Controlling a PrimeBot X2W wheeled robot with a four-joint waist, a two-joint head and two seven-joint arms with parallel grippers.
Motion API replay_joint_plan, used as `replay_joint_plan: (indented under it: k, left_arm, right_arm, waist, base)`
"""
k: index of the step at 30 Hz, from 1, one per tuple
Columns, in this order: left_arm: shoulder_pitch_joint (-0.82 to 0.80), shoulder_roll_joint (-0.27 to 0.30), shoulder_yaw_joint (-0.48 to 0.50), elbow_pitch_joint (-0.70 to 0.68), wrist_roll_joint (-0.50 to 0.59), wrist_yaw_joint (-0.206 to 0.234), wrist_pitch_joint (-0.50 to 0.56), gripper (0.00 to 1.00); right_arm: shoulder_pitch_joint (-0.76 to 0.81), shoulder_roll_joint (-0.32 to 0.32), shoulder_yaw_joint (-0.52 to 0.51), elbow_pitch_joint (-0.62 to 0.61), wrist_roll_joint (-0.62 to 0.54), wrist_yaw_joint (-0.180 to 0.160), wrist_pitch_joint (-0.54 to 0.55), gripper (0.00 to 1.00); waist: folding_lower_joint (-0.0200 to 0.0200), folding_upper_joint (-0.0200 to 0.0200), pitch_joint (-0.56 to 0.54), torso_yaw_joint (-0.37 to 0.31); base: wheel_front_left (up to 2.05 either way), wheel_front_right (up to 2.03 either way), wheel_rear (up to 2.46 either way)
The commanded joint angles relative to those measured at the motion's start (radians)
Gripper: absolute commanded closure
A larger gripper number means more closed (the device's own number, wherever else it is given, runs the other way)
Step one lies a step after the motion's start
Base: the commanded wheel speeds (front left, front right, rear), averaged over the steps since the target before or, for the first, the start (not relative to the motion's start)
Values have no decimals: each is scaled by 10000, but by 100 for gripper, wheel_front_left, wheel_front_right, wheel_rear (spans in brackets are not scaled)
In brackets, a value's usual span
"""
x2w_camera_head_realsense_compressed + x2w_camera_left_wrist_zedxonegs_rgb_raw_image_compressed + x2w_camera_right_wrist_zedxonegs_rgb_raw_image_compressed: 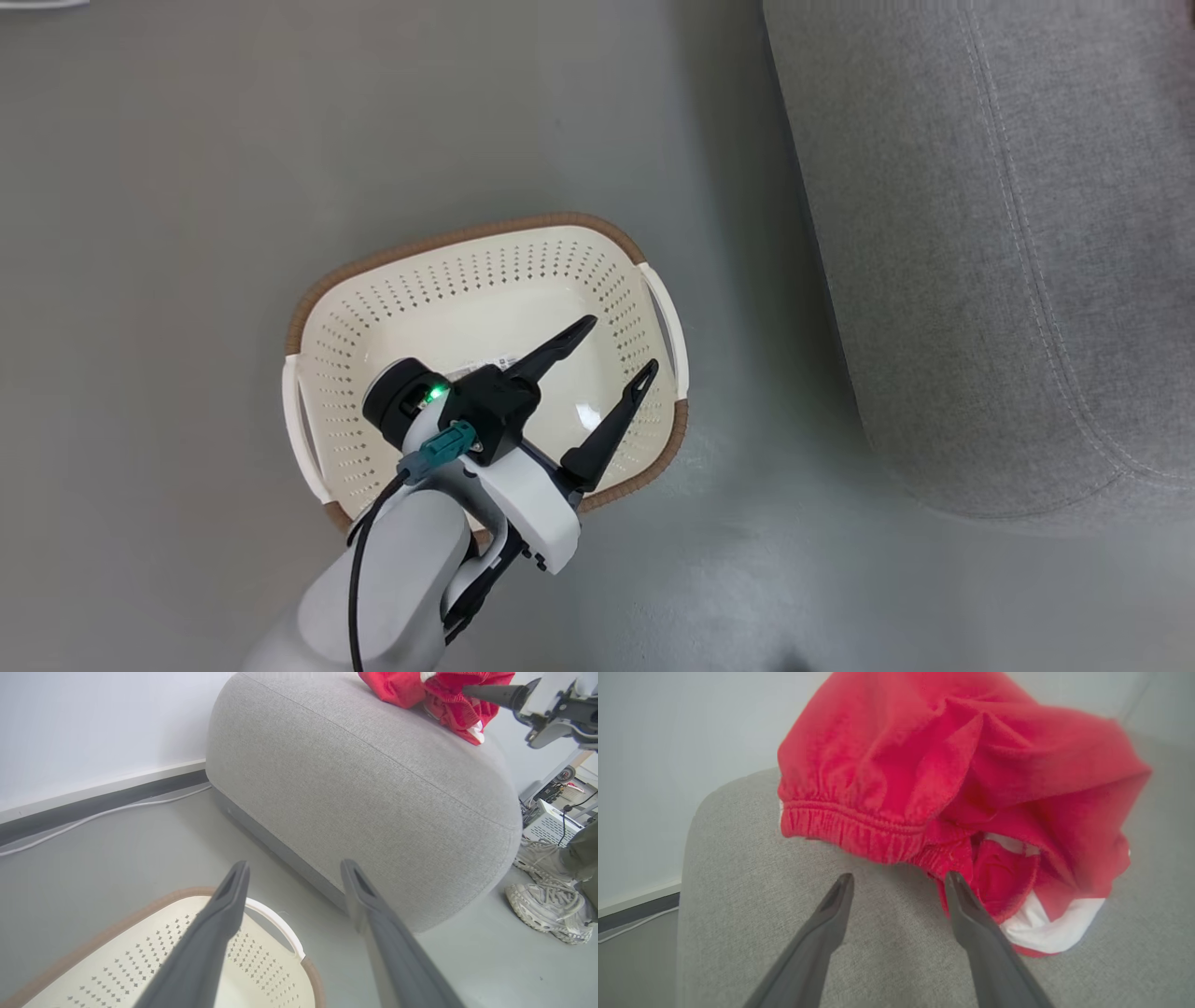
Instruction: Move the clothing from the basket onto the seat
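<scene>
In the head view, grey floor [140, 280] is filling the left of the frame, and just left of centre the basket [373, 308] is sitting on it, its pale base and a barcode label [485, 364] showing. The left gripper [618, 345] is hanging over the basket's right half, its two fingers spread wide and pointing to the upper right, gripping nothing. The seat [980, 280] is taking up the right side, apart from the basket. In the left wrist view, a white wall [93, 718] and a pale cable [93, 816] are running along the left, the basket's rim is lying at the lower left under the parted fingers, and the seat is bulging across the centre. The clothing [448, 704] is lying bunched on top of the seat at the upper right, with a finger of the right gripper [467, 690] reaching in against it. A person's pale shoes [546, 905] are standing at the right edge. In the right wrist view, the right gripper's fingers are standing apart over the seat's fabric with nothing between them; the right fingertip is sitting at the edge of the clothing, which is spreading across the upper centre and right.
</scene>
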Motion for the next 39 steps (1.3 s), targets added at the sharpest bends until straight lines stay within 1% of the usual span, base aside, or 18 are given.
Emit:
replay_joint_plan:
  k: [1,4,10,12,15,24,26,31,39]
  left_arm:
    - [205,1,322,-206,-43,-70,-48,0]
    - [492,-76,718,-150,-13,-70,-48,0]
    - [1212,-203,1917,-38,197,-68,-49,0]
    - [1470,-260,2410,17,280,-44,-49,0]
    - [1857,-357,3235,37,390,0,-49,0]
    - [2914,-640,5425,-2,946,44,-49,0]
    - [3148,-680,5905,-40,1074,64,-49,0]
    - [3667,-782,7015,-302,1407,86,-49,0]
    - [4355,-950,8130,-816,1994,75,-49,0]
  right_arm:
    - [468,-208,182,-309,103,12,-132,0]
    - [907,-53,508,-671,333,12,-132,0]
    - [1433,381,1235,-1417,525,12,-133,0]
    - [1583,572,1544,-1635,565,12,-133,0]
    - [1755,691,2062,-1945,441,12,-133,0]
    - [2464,1070,2773,-2797,198,12,-133,0]
    - [2648,1236,2792,-2976,185,12,-133,0]
    - [3169,1598,3319,-3307,-52,12,-133,0]
    - [4000,2018,4107,-3587,-179,12,-133,0]
  waist:
    - [0,0,-343,194]
    - [0,0,-793,383]
    - [0,0,-1696,822]
    - [0,0,-1998,993]
    - [0,0,-2435,1261]
    - [0,0,-3670,2150]
    - [0,0,-3911,2274]
    - [0,0,-4460,2517]
    - [0,0,-5092,2758]
  base:
    - [0,0,0]
    - [0,0,0]
    - [0,0,0]
    - [0,0,0]
    - [0,0,0]
    - [0,0,0]
    - [0,0,0]
    - [0,0,0]
    - [0,0,0]
